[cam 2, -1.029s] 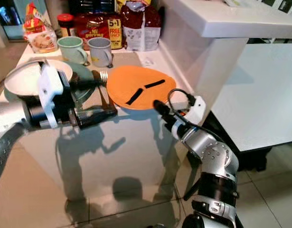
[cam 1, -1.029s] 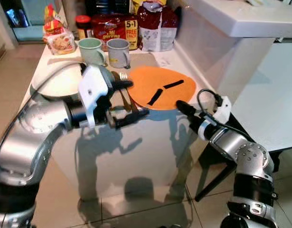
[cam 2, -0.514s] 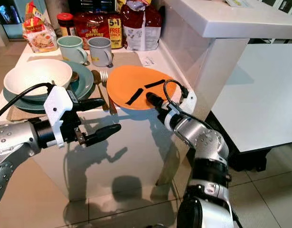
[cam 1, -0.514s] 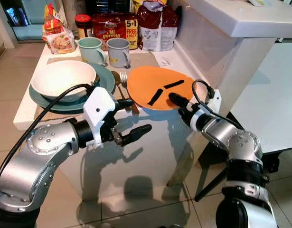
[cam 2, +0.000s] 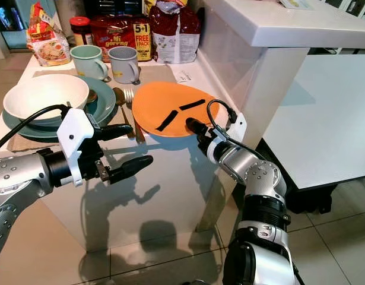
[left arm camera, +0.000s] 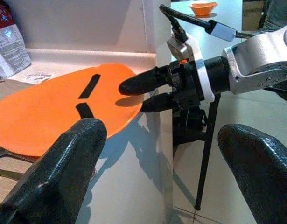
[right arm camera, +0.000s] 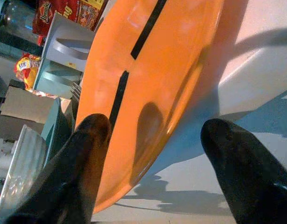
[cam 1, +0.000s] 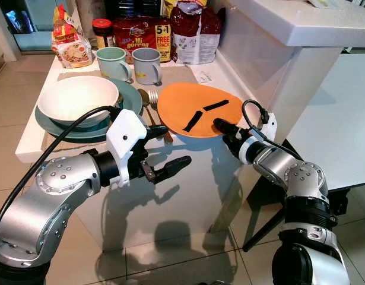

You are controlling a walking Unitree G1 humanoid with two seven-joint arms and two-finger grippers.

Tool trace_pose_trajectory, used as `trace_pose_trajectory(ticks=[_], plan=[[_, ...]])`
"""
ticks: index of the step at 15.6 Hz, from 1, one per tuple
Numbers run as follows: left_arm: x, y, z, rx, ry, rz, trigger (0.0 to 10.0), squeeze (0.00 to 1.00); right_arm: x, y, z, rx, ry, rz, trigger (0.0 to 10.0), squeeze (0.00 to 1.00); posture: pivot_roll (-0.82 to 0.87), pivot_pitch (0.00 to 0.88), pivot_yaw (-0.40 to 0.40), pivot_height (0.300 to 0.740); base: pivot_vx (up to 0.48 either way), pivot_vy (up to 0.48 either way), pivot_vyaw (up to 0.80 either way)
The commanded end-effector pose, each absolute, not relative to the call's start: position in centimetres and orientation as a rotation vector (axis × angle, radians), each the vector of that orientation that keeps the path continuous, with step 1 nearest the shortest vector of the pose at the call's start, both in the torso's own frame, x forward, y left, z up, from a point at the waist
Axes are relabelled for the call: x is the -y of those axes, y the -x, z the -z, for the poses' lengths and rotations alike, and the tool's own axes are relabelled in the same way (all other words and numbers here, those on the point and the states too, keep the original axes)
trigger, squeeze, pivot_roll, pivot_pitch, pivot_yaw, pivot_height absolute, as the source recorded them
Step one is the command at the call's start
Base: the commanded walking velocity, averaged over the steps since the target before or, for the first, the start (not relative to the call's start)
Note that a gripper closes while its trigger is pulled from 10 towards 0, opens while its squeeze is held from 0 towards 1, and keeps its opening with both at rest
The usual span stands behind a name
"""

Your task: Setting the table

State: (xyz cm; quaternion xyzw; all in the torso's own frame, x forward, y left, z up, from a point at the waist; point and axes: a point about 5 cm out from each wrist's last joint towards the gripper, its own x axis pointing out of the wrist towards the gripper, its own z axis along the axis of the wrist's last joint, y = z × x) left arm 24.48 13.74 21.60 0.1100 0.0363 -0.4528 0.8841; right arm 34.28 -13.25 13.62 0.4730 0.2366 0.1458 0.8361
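On the white counter (cam 1: 188, 172), we take the orange plate (cam 1: 197, 107) as our landmark; it lies flat near the counter's front edge, and two black strips (cam 1: 193, 120) lie on it. Our right gripper (cam 1: 225, 132) is at the plate's near rim, on the side away from the bowl. Its two fingers are spread apart, one above the rim and one below it, so the rim lies between them; we cannot tell whether either finger touches the plate, and the gripper has not closed on it. Our left gripper (cam 1: 168, 149) hangs in front of the counter edge, forward of the plate and to its left, fingers wide apart and empty. Just left of the plate, touching or nearly touching its rim, we see a fork (cam 1: 154, 101) and a spoon (cam 1: 144, 102) lying side by side. Beyond them, further left of the plate, a white bowl (cam 1: 75, 98) sits on a teal plate (cam 1: 130, 101). Behind the orange plate stand two mugs, a green mug (cam 1: 113, 63) and a grey mug (cam 1: 146, 64), with food packets (cam 1: 143, 32) behind those.
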Motion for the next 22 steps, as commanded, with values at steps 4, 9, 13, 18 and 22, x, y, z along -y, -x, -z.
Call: trace_pose_trajectory(ticks=[4,9,13,18,22], plan=[[-13.26,-24.28,-21.81,-0.075,-0.236,0.958,10.0,0.0,13.06,-34.5,-13.91,-0.516,-1.055,-0.34,0.0,0.0,0.03,0.0,-0.085,0.74,0.0,0.0,0.0],[-13.21,-24.33,-21.77,-0.079,-0.234,0.958,10.0,0.0,12.93,-34.6,-13.74,-0.53,-1.092,-0.35,0.0,0.0,0.03,0.0,-0.089,0.74,0.0,0.0,0.0],[-13.13,-24.34,-21.81,-0.079,-0.229,0.961,10.0,0.0,12.98,-34.72,-13.65,-0.523,-1.12,-0.347,0.0,0.0,0.03,0.0,-0.089,0.74,0.0,0.0,0.0],[-13.11,-24.33,-21.77,-0.083,-0.224,0.957,10.0,0.0,13.4,-34.82,-13.9,-0.495,-1.174,-0.345,0.0,0.0,0.03,0.0,-0.091,0.74,0.0,0.0,0.0],[-13.14,-24.31,-21.79,-0.083,-0.22,0.95,10.0,0.0,13.91,-34.71,-14.02,-0.466,-1.241,-0.337,0.0,0.0,0.03,0.0,-0.089,0.74,0.0,0.0,0.0]])
